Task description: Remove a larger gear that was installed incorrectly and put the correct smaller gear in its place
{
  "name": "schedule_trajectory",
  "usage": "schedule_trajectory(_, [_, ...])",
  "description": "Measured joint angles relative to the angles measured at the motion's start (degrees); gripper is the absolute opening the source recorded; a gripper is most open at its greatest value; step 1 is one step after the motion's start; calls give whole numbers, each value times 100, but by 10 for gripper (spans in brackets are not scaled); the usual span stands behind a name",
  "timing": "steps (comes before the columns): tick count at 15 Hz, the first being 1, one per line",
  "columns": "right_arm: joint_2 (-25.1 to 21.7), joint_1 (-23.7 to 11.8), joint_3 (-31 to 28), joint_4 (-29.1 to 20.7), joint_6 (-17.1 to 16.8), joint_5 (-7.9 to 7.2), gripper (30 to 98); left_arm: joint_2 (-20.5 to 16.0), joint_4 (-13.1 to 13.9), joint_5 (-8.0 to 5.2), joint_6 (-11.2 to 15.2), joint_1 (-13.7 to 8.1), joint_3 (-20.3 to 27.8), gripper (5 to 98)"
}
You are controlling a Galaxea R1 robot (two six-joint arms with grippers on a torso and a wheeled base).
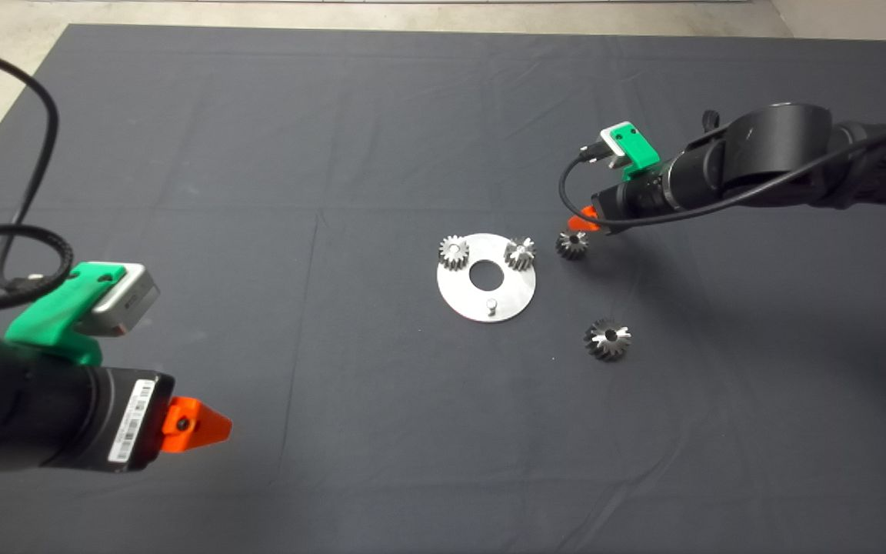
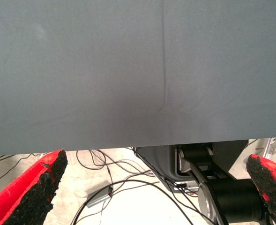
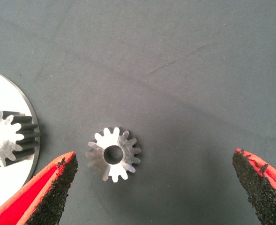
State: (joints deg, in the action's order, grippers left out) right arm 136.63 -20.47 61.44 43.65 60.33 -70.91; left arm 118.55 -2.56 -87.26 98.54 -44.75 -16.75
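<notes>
Four steel gears total. One larger gear [image 1: 607, 338], loose on mat, near right of plate. One smaller gear [image 1: 571, 245] with open bore, loose, right of plate. Two bright small gears on plate pins: far left [image 1: 454, 252], far right [image 1: 520, 253]. One round plate [image 1: 458, 296]. One bare pin [image 1: 492, 306], near edge.

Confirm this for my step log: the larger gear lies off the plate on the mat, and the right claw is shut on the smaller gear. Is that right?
Not quite. The larger gear does lie off the plate on the mat, but the right claw is open, not shut: the right wrist view shows the smaller gear resting on the mat between its spread fingers, untouched.
</notes>
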Motion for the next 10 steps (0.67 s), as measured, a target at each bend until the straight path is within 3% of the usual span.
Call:
schedule_trajectory(1, [-17, 7, -11, 0, 0, 83, 876, 0, 0, 0, 0, 0, 0, 982])
schedule_trajectory(5, [-61, 233, -22, 9, -2, 677, 876, -2, 0, -2, -2, 5, 0, 982])
schedule_trajectory(8, [-57, 542, -22, 47, -2, 733, 876, 0, 2, -2, -2, 79, 0, 982])
schedule_trajectory(10, [-61, 586, -22, 458, -2, 752, 876, 4, 2, -2, -2, 79, 0, 982])
